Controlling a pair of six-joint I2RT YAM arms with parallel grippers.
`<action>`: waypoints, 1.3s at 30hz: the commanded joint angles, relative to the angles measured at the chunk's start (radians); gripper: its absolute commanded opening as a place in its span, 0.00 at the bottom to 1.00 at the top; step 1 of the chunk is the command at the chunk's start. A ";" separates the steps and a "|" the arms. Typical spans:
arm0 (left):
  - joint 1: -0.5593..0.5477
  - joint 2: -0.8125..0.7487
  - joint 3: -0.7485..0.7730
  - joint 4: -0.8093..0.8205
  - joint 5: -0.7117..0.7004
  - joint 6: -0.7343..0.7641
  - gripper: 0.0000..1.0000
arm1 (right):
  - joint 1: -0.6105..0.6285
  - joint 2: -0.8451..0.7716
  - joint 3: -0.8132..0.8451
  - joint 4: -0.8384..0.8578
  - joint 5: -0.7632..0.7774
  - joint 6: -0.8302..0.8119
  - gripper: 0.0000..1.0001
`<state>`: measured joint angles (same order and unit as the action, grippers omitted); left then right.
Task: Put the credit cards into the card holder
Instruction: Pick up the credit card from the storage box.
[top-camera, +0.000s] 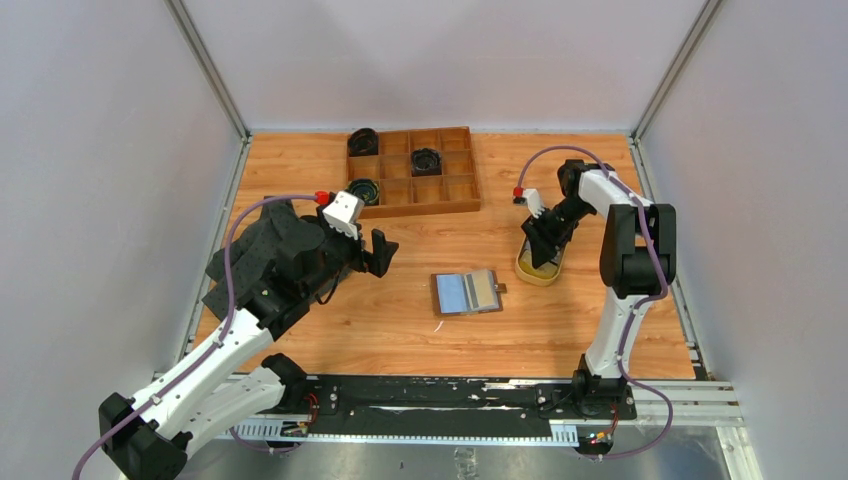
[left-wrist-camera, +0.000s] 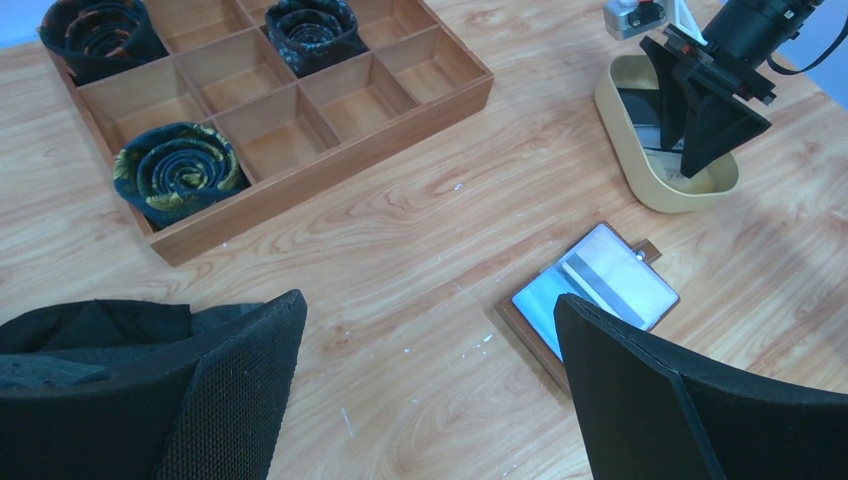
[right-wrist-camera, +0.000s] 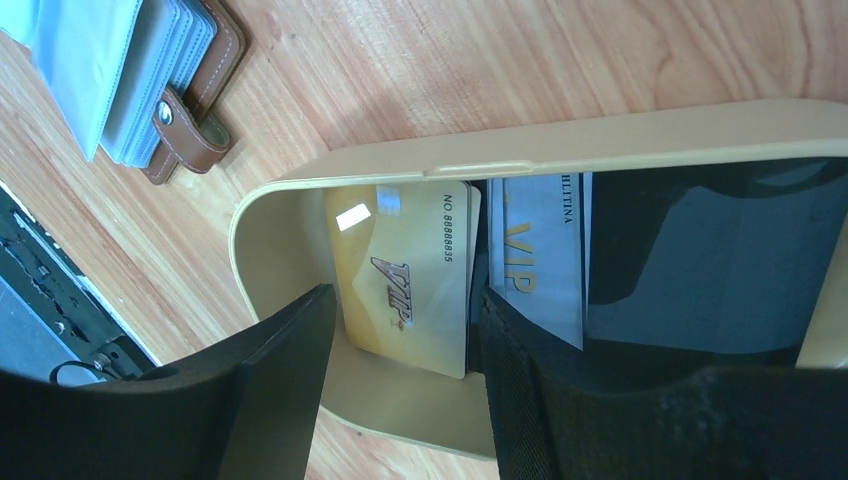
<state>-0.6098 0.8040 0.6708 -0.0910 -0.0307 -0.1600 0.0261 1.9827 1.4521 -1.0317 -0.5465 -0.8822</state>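
On the counter (top-camera: 400, 340), the wooden tray (top-camera: 420, 209) sits at twelve o'clock. The tan dish (top-camera: 537, 279) lies at two o'clock of the card holder (top-camera: 466, 292), which is spread open mid-counter. The left claw (top-camera: 378, 252) hangs released at the holder's ten o'clock. The right claw (right-wrist-camera: 405, 300) dips into the dish, its fingers astride a gold credit card (right-wrist-camera: 400, 235) beside a pale card (right-wrist-camera: 535, 260). I cannot tell if it grips.

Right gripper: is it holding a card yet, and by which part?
Cannot tell. The right gripper straddles the gold card in the tan dish, a finger on each side; whether they pinch it does not show.
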 joint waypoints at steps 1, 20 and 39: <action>0.007 0.004 -0.003 0.011 -0.011 0.010 1.00 | 0.010 0.001 -0.029 0.021 0.057 0.006 0.59; 0.007 0.006 0.000 0.011 -0.011 0.009 1.00 | 0.012 0.006 -0.018 -0.121 -0.135 -0.024 0.53; -0.142 0.200 0.001 0.199 0.185 -0.393 0.96 | -0.009 -0.062 -0.055 0.017 -0.039 0.023 0.58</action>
<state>-0.6388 0.9295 0.6704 0.0235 0.1459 -0.3969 0.0261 1.9602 1.4193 -1.0386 -0.6132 -0.8566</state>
